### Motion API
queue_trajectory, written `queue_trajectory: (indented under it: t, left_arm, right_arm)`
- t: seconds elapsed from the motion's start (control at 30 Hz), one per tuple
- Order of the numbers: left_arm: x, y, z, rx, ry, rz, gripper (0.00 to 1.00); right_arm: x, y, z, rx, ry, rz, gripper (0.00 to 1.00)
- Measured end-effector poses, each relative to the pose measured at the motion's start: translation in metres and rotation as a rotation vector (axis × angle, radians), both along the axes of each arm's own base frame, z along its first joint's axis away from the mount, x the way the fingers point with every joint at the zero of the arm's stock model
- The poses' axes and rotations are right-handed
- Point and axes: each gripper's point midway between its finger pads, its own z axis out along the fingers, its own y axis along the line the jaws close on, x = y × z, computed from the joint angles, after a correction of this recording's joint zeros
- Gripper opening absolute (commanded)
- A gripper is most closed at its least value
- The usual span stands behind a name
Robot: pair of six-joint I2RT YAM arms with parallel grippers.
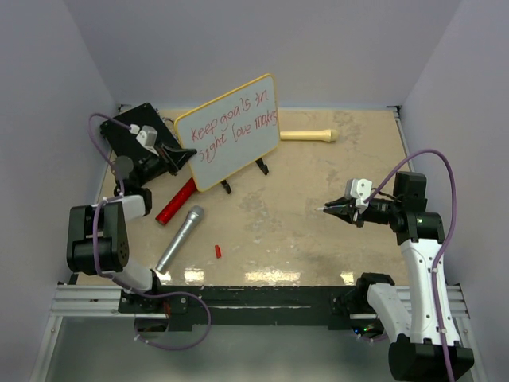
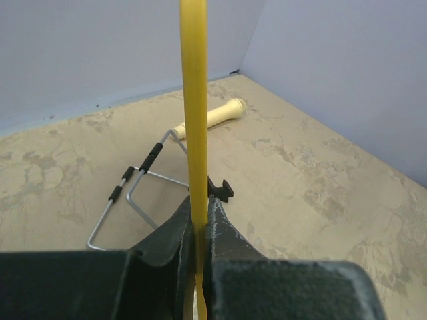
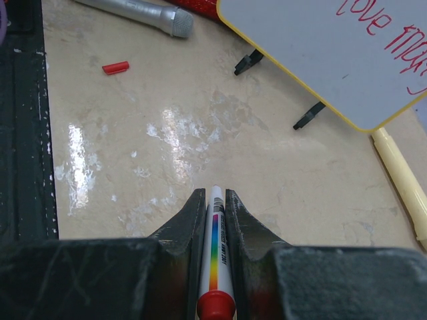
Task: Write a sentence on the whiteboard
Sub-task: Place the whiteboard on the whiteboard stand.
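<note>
The whiteboard [image 1: 238, 155] stands tilted at the back left, on small black feet [image 1: 261, 167]. The sentence [image 1: 231, 126] runs across it in two red lines, beginning "Keep goals in". My left gripper [image 1: 184, 157] is shut on the board's lower left edge. In the left wrist view the yellow frame [image 2: 194, 100] rises edge-on from between the fingers [image 2: 223, 223]. My right gripper [image 1: 330, 209] hovers at mid right, apart from the board, shut on a white marker [image 3: 215, 233] with a rainbow stripe. The right wrist view shows the board's corner [image 3: 320, 47] with part of the red writing [image 3: 370, 20].
A black case [image 1: 131, 131] lies behind the left gripper. A red cylinder [image 1: 176, 201], a silver microphone [image 1: 181, 237] and a small red cap [image 1: 218, 251] lie in front of the board. A cream handle [image 1: 308, 135] lies at the back. A wire stand [image 2: 143, 193] is behind the board.
</note>
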Motion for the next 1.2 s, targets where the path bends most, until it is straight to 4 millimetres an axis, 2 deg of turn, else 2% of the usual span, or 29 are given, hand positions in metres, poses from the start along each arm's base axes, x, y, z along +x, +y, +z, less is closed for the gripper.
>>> queue_trajectory:
  t: [0.17,0.33,0.47,0.63,0.77,1.0,1.2]
  left_arm:
    - [-0.013,-0.010,-0.001,0.011,-0.040,-0.053,0.00]
    - [-0.018,-0.014,-0.031,-0.045,0.100,-0.100,0.00]
    - [-0.015,-0.009,-0.037,-0.070,0.138,-0.081,0.00]
    - [-0.012,-0.007,-0.035,-0.045,0.104,-0.068,0.00]
    - [-0.007,-0.007,-0.025,-0.041,0.091,-0.078,0.00]
    - [0.016,-0.004,-0.004,0.000,0.119,-0.091,0.00]
    - [0.030,-0.001,-0.005,0.055,0.151,-0.085,0.00]
  right_arm:
    - [0.000,0.000,0.000,0.000,0.000,0.002,0.00]
    - [-0.001,0.001,0.000,0.000,0.000,0.006,0.00]
    - [-0.001,0.001,0.000,0.000,0.000,0.008,0.00]
    - [-0.001,0.002,0.000,0.000,0.001,0.008,0.00]
    - [-0.001,0.002,-0.001,0.001,0.007,0.011,0.00]
    - [0.001,0.002,-0.002,0.002,0.015,0.007,0.00]
    - [0.003,0.002,-0.001,0.001,0.010,0.003,0.00]
